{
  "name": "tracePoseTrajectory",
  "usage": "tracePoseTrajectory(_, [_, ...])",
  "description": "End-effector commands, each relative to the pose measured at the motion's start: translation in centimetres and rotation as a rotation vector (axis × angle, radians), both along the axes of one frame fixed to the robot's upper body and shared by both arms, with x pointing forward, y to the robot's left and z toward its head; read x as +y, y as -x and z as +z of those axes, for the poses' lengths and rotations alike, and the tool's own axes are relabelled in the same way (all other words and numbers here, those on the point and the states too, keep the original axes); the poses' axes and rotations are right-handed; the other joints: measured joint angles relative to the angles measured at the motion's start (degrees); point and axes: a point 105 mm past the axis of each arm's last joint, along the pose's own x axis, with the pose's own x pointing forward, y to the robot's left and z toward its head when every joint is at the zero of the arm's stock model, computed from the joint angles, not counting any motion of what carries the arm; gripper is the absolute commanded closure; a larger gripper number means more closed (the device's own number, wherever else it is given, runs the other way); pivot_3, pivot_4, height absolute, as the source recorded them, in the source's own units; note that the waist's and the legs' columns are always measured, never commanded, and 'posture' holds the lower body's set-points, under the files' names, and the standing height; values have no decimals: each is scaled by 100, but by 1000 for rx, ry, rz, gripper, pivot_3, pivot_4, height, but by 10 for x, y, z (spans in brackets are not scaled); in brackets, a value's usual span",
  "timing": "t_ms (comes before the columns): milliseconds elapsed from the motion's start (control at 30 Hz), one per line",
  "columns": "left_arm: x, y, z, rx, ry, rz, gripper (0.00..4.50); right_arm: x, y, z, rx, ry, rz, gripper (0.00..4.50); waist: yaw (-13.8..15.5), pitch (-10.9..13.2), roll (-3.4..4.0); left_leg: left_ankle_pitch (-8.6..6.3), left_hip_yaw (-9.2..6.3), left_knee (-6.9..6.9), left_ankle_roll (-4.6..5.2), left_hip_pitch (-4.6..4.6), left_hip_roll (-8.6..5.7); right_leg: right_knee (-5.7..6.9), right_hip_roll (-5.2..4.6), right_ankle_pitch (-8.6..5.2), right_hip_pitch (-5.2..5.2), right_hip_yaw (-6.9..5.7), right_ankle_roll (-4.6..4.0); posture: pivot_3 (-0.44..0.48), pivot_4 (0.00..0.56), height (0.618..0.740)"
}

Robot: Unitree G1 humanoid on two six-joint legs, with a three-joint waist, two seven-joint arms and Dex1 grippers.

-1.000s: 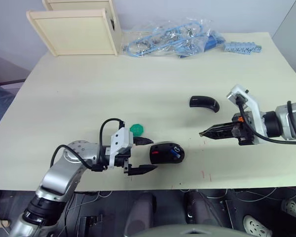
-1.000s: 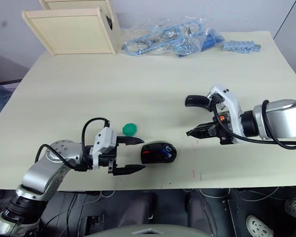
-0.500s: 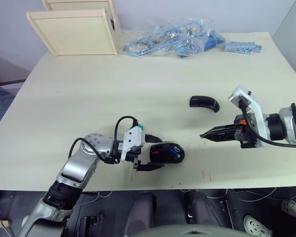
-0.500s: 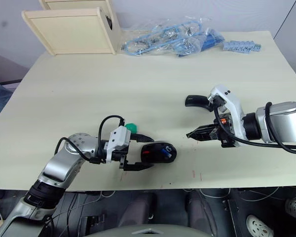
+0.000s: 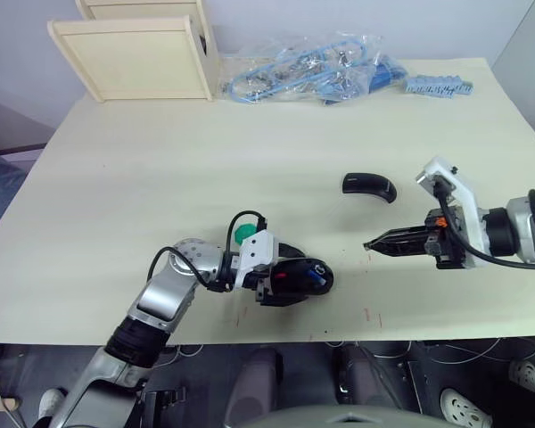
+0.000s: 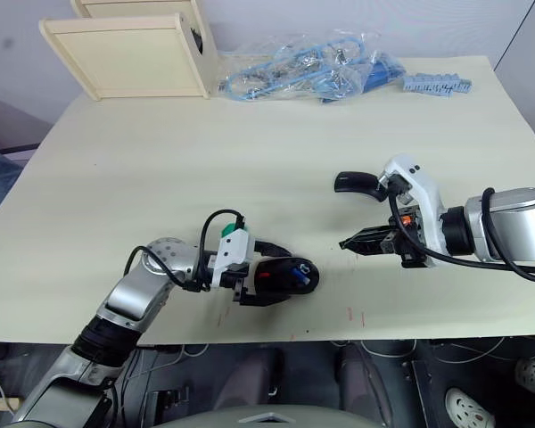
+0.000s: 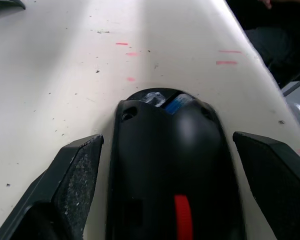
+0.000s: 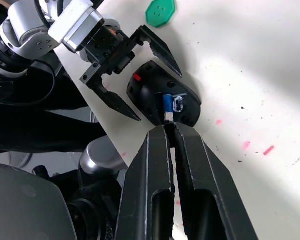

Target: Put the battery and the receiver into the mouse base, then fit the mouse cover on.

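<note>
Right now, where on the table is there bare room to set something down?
The widest bare stretch is mid-table, between the wooden boxes and the left gripper. Crowded: the back edge by the plastic bags, and the front around the mouse base, mouse cover and right gripper.

The left pincer [image 5: 281, 283] has slid forward along the surface [image 5: 276, 160] until its two spread fingers flank the rear of the mouse base [image 5: 301, 278], where a second ago it sat well short of it. Its arm now covers a small part of the green disc [image 5: 242, 234]. The right pincer [image 5: 369, 244] has drifted slightly toward the near edge.
</note>
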Motion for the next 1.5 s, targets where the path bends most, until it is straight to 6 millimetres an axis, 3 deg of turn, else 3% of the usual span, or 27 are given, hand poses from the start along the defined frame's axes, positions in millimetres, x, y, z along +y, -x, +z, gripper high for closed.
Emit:
tracePoseTrajectory(33, [-4,0,5,-33,6,-19,80,3,3,9,-32,-24,16,4500,-1,0,0,0,-1,0,0,0,0,0,0,0,0,0,0,0,150,740])
tracePoseTrajectory(167, [-3,-1,4,-34,0,-17,80,3,3,9,-34,-27,12,4500,2,0,0,0,-1,0,0,0,1,0,0,0,0,0,0,0,150,740])
tracePoseTrajectory(333, [-5,-1,4,-39,4,-15,1468,8,2,10,-48,-29,27,4500,4,0,1,0,-1,1,0,0,3,0,-1,0,0,1,0,0,150,740])
tracePoseTrajectory(733, [-9,-2,3,-39,8,30,1468,53,-17,-11,-137,241,135,4500,-2,-3,6,0,-3,3,0,2,4,2,-1,2,-1,4,1,0,150,740])
tracePoseTrajectory(1000, [-12,-1,2,-42,14,36,1468,61,-32,-18,-160,376,152,4500,-4,-4,7,0,-6,4,0,0,0,3,-3,2,-1,0,0,0,150,740])
tracePoseTrajectory(1500, [-15,1,0,-45,19,38,1468,78,-26,-32,-64,502,303,4500,-11,-5,9,1,-10,4,0,-1,-8,6,-4,3,-1,-6,0,0,150,740])
